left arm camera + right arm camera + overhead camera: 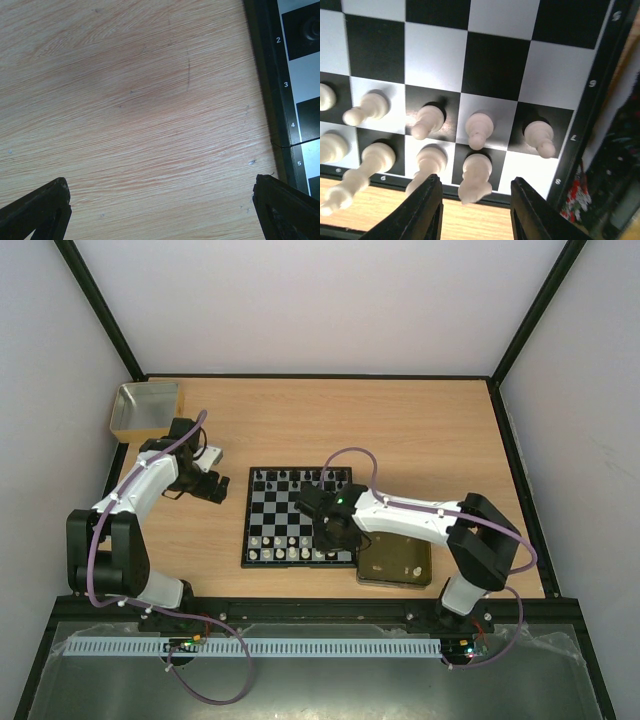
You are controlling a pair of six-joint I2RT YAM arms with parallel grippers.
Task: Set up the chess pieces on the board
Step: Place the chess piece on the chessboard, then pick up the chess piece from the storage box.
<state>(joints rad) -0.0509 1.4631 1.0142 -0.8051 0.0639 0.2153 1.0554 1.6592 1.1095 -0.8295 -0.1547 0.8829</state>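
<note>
The board (296,512) lies mid-table, with black pieces (290,478) along its far edge and white pieces (285,552) in its two near rows. My right gripper (331,536) hovers over the board's near right corner. In the right wrist view it (476,212) is open, its fingers (426,212) on either side of a white back-row piece (475,183) that stands on its square, untouched. Beside that piece stand several white pawns (480,129). My left gripper (216,490) is open and empty over bare table (150,125), left of the board's edge (265,75).
A gold tray (395,562) lies right of the board's near corner, under the right arm. A yellowish box (148,408) sits at the far left corner of the table. A black piece (311,27) shows at the board's edge in the left wrist view.
</note>
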